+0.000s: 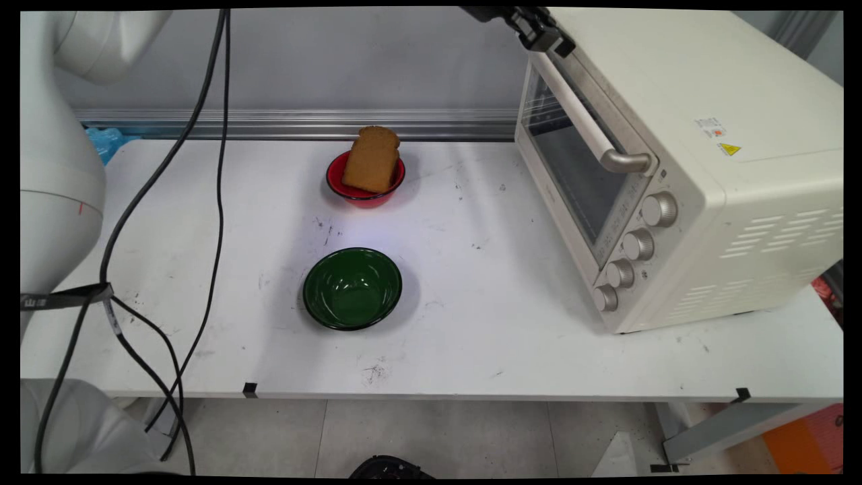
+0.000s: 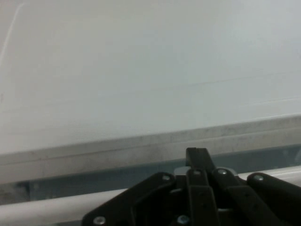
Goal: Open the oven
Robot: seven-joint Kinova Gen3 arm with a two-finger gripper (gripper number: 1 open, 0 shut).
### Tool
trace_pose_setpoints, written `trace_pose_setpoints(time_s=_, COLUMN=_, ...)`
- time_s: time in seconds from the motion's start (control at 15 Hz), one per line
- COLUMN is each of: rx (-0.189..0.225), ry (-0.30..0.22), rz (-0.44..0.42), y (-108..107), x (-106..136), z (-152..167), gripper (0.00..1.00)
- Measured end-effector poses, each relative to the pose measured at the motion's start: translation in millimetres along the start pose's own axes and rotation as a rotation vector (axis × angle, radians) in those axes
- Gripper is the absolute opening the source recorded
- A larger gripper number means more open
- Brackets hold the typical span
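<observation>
The gripper (image 1: 549, 40), fingers seemingly closed together, sits at the oven (image 1: 680, 168) door's top edge; its stiff handle (image 1: 592, 135) likely offers the best hold.

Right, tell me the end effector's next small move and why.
Probably lower it slightly onto the handle: the end effector sits at the closed oven door top corner, just above the handle's far end.

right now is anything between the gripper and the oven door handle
Nothing visible does. The gripper sits at the top edge of the oven door, right by the upper end of the handle. The bread and green bowl are well off to the side.
</observation>
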Motion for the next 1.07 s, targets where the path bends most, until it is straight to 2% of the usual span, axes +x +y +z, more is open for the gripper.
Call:
trace_pose_setpoints(time_s=0.47, rx=-0.023, ry=-0.060, rz=0.025, y=-2.0, x=17.4, z=15.1, gripper=0.00)
trace_pose_setpoints(time_s=1.07, rx=-0.045, ry=-0.118, rz=0.045, y=-1.9, x=25.6, z=36.6, gripper=0.00)
